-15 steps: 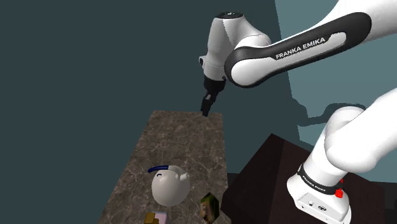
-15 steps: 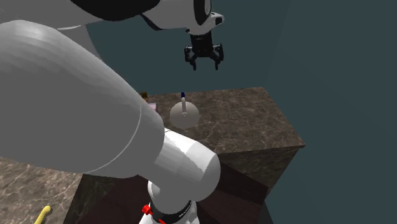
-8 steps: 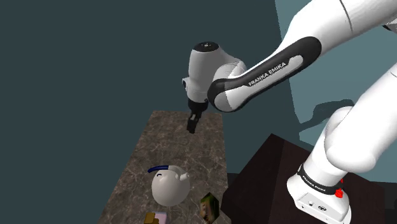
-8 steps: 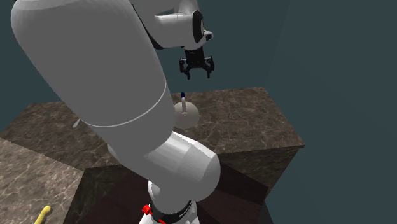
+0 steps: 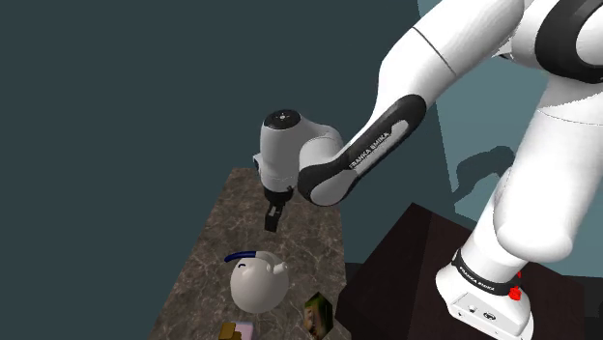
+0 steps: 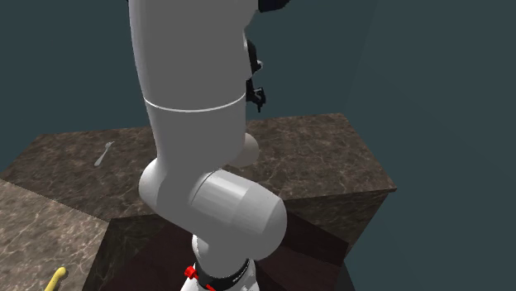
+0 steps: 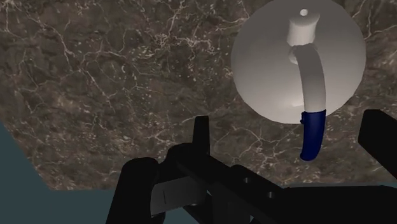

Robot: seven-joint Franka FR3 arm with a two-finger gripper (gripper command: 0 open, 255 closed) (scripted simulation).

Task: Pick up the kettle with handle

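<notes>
**Hovering open-fingered above a round kettle**

The all-black gripper (image 5: 273, 218) hangs with its fingers spread, clasping nothing. It is carried on a glossy white arm (image 5: 406, 68) lettered FRANKA EMIKA. Below lies a brown, white-veined marble counter (image 5: 217, 246). On it stands the ball-shaped pale grey kettle (image 7: 270, 63), its arched handle tipped blue, beneath the gripper and untouched.

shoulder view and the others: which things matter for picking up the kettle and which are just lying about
For the job:
- kettle, white, with a partly blue handle
- gripper, open, above the counter

Lying about:
- small green box
- pink-topped item
- grey utensil
- yellow object
</notes>
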